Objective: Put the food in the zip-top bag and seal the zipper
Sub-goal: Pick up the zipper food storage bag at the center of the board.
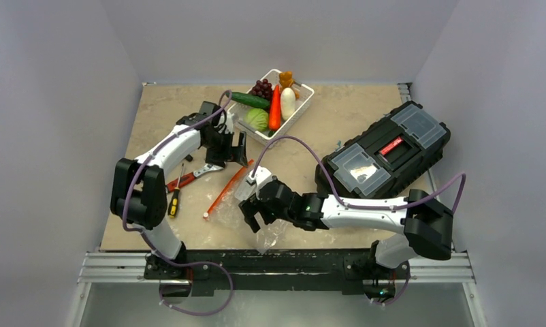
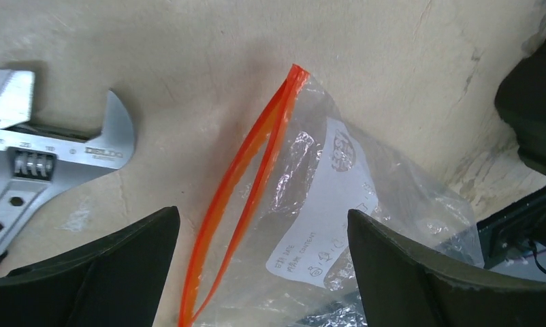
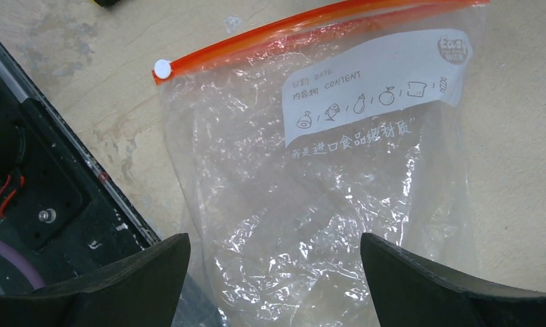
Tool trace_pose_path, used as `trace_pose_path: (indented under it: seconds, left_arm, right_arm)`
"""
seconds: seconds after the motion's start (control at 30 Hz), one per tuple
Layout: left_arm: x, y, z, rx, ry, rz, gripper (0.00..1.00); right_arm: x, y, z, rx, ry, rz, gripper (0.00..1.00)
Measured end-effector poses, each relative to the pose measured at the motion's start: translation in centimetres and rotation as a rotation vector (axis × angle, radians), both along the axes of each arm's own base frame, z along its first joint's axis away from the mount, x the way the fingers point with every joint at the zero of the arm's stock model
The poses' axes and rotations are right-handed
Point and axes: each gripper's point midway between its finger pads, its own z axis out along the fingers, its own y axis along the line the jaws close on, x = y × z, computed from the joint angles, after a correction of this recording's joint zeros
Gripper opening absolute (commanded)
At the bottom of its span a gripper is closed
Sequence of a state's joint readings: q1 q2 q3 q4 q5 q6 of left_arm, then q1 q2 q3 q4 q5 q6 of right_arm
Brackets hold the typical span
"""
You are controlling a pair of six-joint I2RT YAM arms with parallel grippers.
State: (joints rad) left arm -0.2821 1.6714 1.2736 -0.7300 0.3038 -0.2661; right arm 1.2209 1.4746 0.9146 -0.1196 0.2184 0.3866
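The food lies in a white slotted basket (image 1: 304, 102) at the back: cucumber (image 1: 250, 100), cabbage (image 1: 257, 120), carrot (image 1: 276, 107), a white oval piece (image 1: 288, 103) and dark grapes (image 1: 261, 88). The clear zip-top bag (image 3: 325, 204) lies flat on the table, empty, white label up. Its orange zipper (image 2: 250, 177) gapes slightly, and a white tab (image 3: 163, 68) sits at one end. My left gripper (image 2: 263, 218) hangs open above the bag's mouth, near the zipper's far end. Over the bag's body my right gripper (image 3: 275, 245) is open too, holding nothing.
An adjustable wrench (image 2: 45, 163) lies just left of the zipper, with screwdrivers (image 1: 176, 201) beyond it. A black toolbox (image 1: 384, 151) stands at the right. The bag's lower end reaches the table's front rail (image 3: 66, 157).
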Motion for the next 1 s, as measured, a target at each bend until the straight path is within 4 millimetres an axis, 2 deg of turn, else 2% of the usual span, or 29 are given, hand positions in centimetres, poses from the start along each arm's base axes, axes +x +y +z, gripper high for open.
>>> trace_pose_path:
  seconds: [0.1, 0.37, 0.47, 0.63, 0.73, 0.83, 0.87, 1.0]
  left_arm:
    - [-1.1, -0.7, -1.4, -0.013, 0.08, -0.024, 0.93]
    - [-3.4, -4.8, -2.4, -0.107, 0.178, -0.14, 0.84]
    - [-3.9, -5.4, -2.5, -0.131, 0.197, -0.159, 0.8]
    - [-4.1, -5.9, -2.1, -0.163, 0.207, -0.173, 0.53]
    - [-4.3, -6.4, -1.8, -0.194, 0.214, -0.184, 0.3]
    - [-4.4, -6.6, -1.4, -0.214, 0.211, -0.193, 0.13]
    - [-4.4, -6.7, -1.2, -0.218, 0.208, -0.195, 0.03]
    - [-4.3, -6.6, 0.6, -0.225, 0.147, -0.202, 0.0]
  right_arm:
    - [0.0, 0.2, -0.2, 0.029, 0.009, -0.014, 0.93]
    - [-0.6, -0.8, -2.4, 0.031, 0.061, -0.058, 0.9]
    - [-0.6, -1.0, -2.7, 0.034, 0.068, -0.075, 0.9]
    - [-0.3, -1.1, -2.9, 0.034, 0.067, -0.102, 0.87]
    - [0.0, -1.2, -2.9, 0.038, 0.062, -0.13, 0.87]
    - [0.4, -1.5, -2.8, 0.045, 0.058, -0.172, 0.88]
    - [0.6, -1.6, -2.7, 0.047, 0.055, -0.188, 0.88]
    - [1.4, -2.0, -1.4, 0.088, 0.035, -0.258, 0.9]
